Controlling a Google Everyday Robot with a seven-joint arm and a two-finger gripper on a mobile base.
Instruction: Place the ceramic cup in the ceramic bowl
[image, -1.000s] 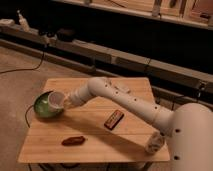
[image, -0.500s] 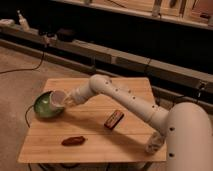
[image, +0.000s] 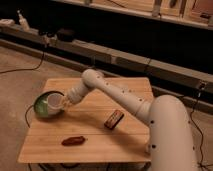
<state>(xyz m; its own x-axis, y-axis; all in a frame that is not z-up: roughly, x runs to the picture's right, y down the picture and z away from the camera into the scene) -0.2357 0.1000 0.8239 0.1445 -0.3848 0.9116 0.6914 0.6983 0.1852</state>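
Ceramic cup (image: 53, 103), pale white, sits at the right inner edge of the ceramic bowl (image: 42, 106), over its rim on the side nearest the arm. We see the cup tipped, its mouth facing up toward the camera. We can't tell if it rests on the bowl's floor or hangs just above it.

Bowl is green, glossy, shallow, tilted a bit, on the left edge of the wooden table (image: 90, 145).

Gripper (image: 62, 102) is right against the cup's right side, at the bowl's rim. We cannot tell whether it clamps the cup or has let go; the cup hides the tips.

White arm (image: 117, 96) runs from the robot's big white body (image: 170, 135) at lower right, up and left across the table, elbow above the table's middle, then slopes down to the bowl.

Other stuff on the table: a dark rectangular bar-like packet (image: 114, 119) with a reddish edge, near the centre, well apart from the bowl; a brown-red oblong thing (image: 73, 141) near the front edge, left of centre.

Behind the table we see a long low ledge (image: 125, 59), with a small white bottle (image: 22, 20) at far left. A cable (image: 25, 67) trails on the floor at left.
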